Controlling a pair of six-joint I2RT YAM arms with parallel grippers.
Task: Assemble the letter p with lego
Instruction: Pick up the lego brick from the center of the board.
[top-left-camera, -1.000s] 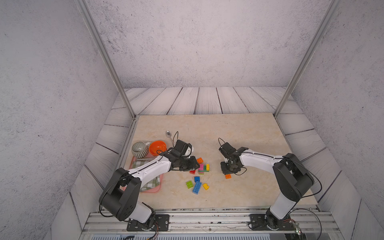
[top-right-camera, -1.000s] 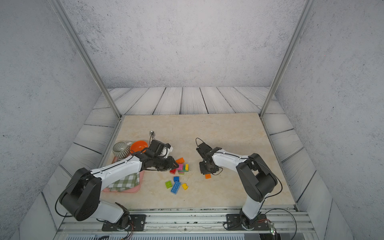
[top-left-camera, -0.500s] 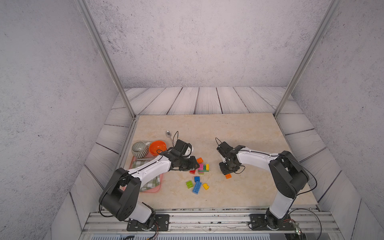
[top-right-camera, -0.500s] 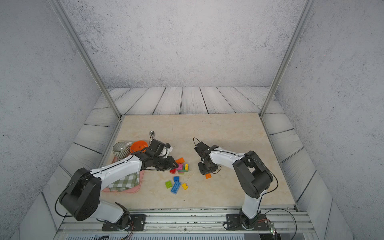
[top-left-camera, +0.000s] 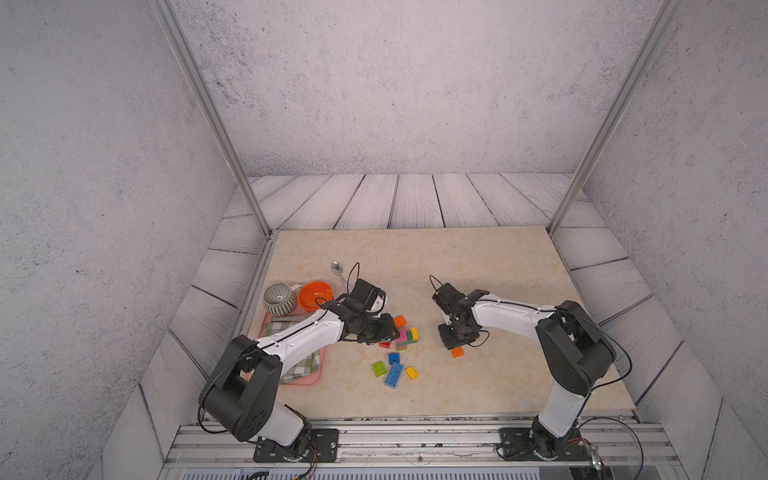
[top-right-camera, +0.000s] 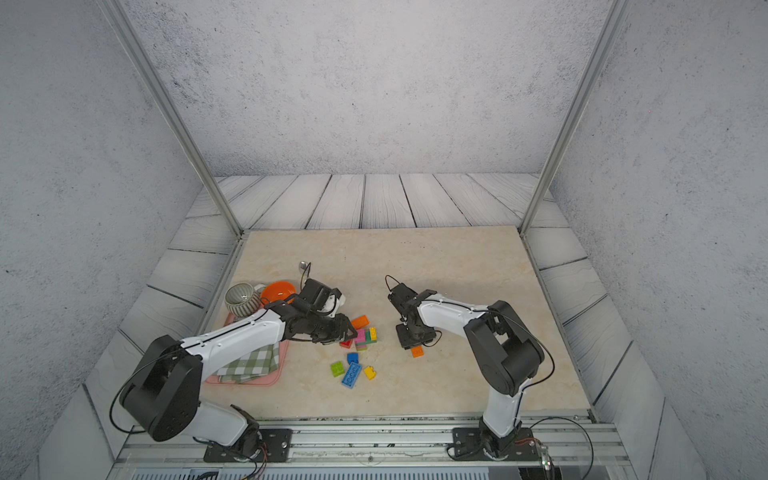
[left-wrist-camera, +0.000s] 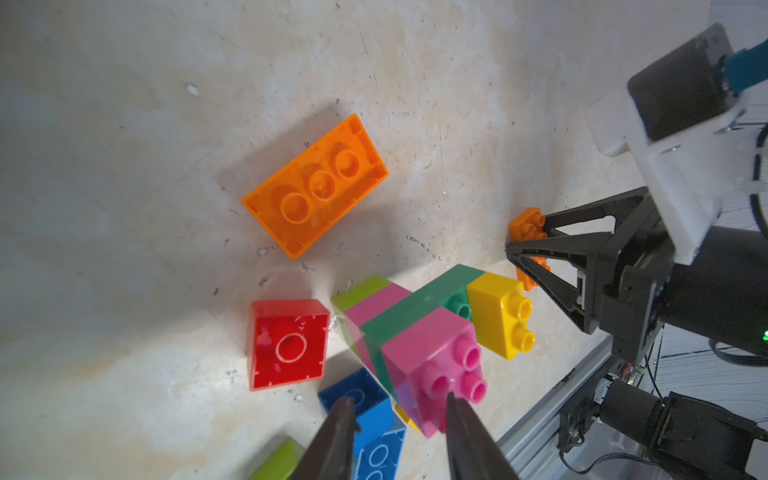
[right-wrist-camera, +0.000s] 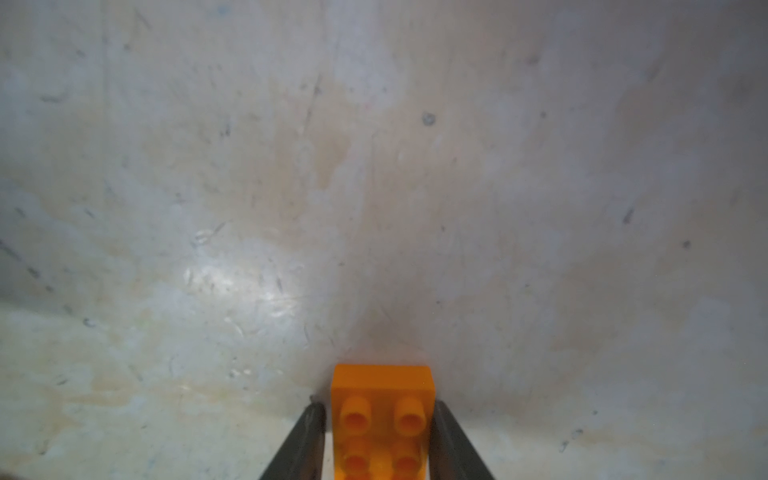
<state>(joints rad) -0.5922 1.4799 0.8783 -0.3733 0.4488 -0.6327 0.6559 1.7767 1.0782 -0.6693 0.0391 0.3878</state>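
A joined cluster of pink, green, lime and yellow lego (top-left-camera: 406, 336) (left-wrist-camera: 415, 332) lies on the table. My left gripper (top-left-camera: 392, 332) (left-wrist-camera: 399, 403) is open just beside it, one finger close against the pink brick. A red brick (left-wrist-camera: 289, 345) and a long orange brick (left-wrist-camera: 316, 187) lie upside down nearby. Loose blue (top-left-camera: 393, 374), lime (top-left-camera: 378, 368) and yellow (top-left-camera: 411, 372) bricks sit nearer the front. My right gripper (top-left-camera: 457, 338) (right-wrist-camera: 378, 409) points down with its fingers either side of a small orange brick (right-wrist-camera: 382, 415) (top-left-camera: 457, 352) on the table, with slim gaps showing.
At the left a pink tray (top-left-camera: 316, 376) carries a checked cloth (top-left-camera: 299, 361). A striped cup (top-left-camera: 277, 297) and an orange bowl (top-left-camera: 315, 296) stand behind it, and a spoon (top-left-camera: 337, 267) lies farther back. A metal rail (top-left-camera: 415, 428) runs along the front edge.
My left gripper's jaws have parted beside the joined cluster. The right jaws have widened slightly around the small orange brick. Both arms have barely shifted.
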